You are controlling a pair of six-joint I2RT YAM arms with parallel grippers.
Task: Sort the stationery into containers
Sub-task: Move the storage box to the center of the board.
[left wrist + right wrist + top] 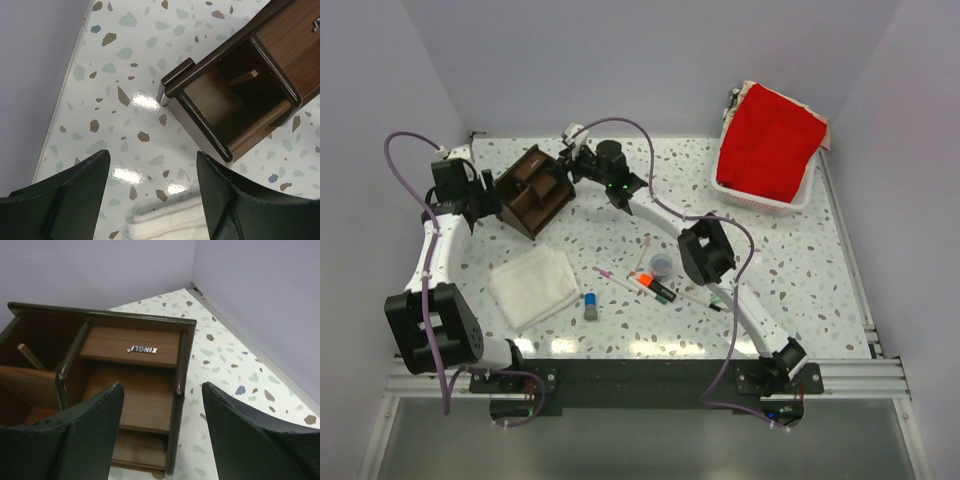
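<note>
The dark brown wooden organizer [532,190] stands at the back left, and its visible compartments look empty. My left gripper [486,203] is open just left of it, and in the left wrist view [152,155] the organizer [240,95] lies ahead, apart from the fingers. My right gripper [570,167] is open at its right side, and in the right wrist view [162,386] the organizer's side wall [179,390] stands between the jaws. Thin pens [619,281], an orange-and-black highlighter [656,288], a bluish pot [661,265] and a blue-capped grey stick [590,306] lie mid-table. I see a mint-green piece.
A folded white cloth [532,286] lies front left and also shows below my left gripper [170,222]. A white basket [760,198] with red cloth [770,142] stands at the back right. Walls close in behind and left of the organizer.
</note>
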